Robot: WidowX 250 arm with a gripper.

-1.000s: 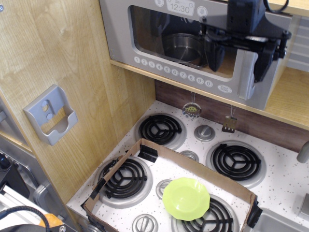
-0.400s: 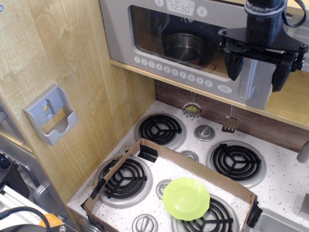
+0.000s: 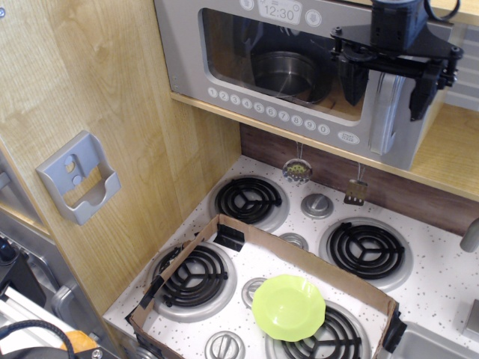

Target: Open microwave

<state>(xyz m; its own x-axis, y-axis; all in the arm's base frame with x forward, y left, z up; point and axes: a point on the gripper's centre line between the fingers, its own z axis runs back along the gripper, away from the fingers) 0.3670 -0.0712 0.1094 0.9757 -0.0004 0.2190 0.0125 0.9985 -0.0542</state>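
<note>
Grey plastic forms the body of the toy microwave [image 3: 299,67], which is set on a wooden shelf [image 3: 441,161] at the top of the single view, above the stove. Its door is seen closed, flush with the front; a metal pot [image 3: 288,72] is visible through the clear window. A row of round white number buttons [image 3: 266,111] runs along the lower edge of the front, and the clock display [image 3: 278,11] at the top reads 12:30. The silver vertical handle [image 3: 383,112] stands at the right side of the door.

The black gripper [image 3: 385,93] is held in front of the microwave's upper right part, pointing downward. Its two fingers are spread apart, one [image 3: 353,84] to the left of the handle and the other [image 3: 419,93] to its right, so that the handle lies between them. Whether either finger touches the handle cannot be told.

Below, a white speckled stovetop [image 3: 449,277] with black coil burners [image 3: 367,249] is seen. A brown cardboard frame [image 3: 299,250] lies over the front burners, and a lime-green plate [image 3: 289,307] rests inside it, partly over the front right coil. Two small utensils [image 3: 298,170] hang on the dark backsplash under the shelf. A grey wall bracket [image 3: 78,187] is fixed to the wooden side panel [image 3: 97,90] on the left.
</note>
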